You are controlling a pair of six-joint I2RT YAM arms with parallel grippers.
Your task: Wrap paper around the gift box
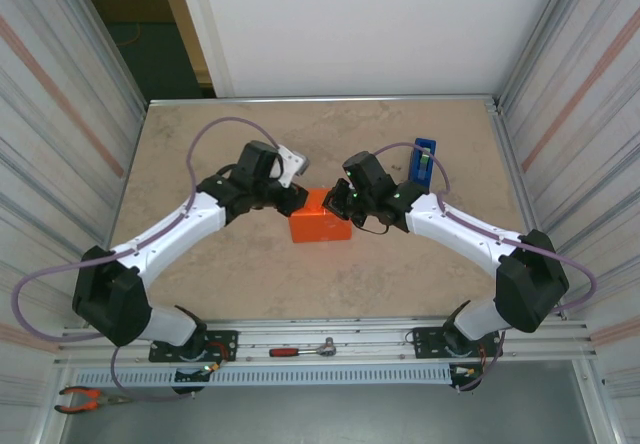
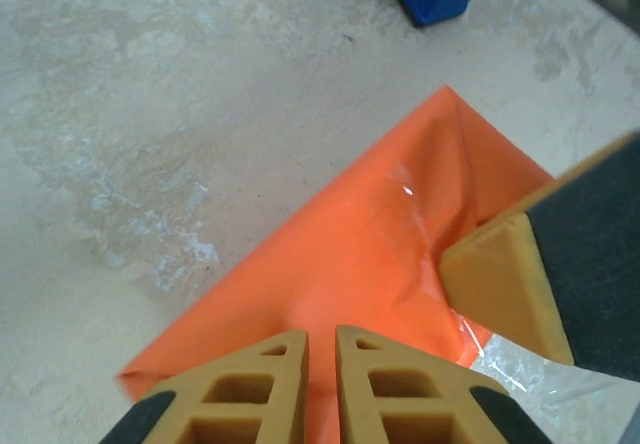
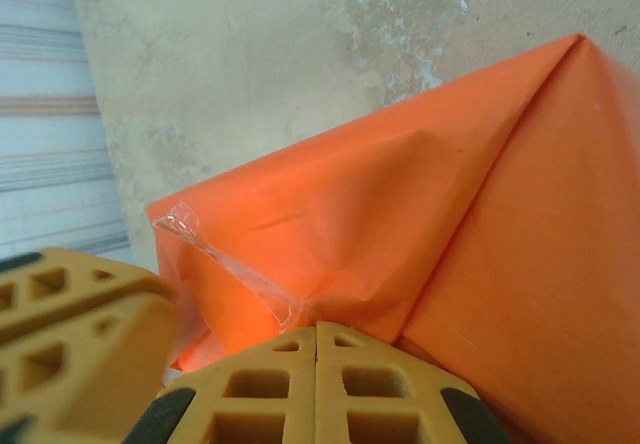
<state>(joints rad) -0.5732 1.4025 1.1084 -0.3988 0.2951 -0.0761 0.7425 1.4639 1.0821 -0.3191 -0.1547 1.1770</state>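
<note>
Beige table (image 1: 200, 154), with the gift box (image 1: 322, 222) in orange paper (image 3: 350, 194) between both claws: the right claw (image 3: 316, 336) is shut against an end fold, the left claw (image 2: 320, 339) has its jaws a sliver apart and I cannot tell its grip; the end folds seem underway and next need pressing flat and taping.

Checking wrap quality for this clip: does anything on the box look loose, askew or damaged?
Yes. A strip of clear tape on the gift box is partly unstuck, its end curling off the edge, and the paper beside it is dented.
</note>
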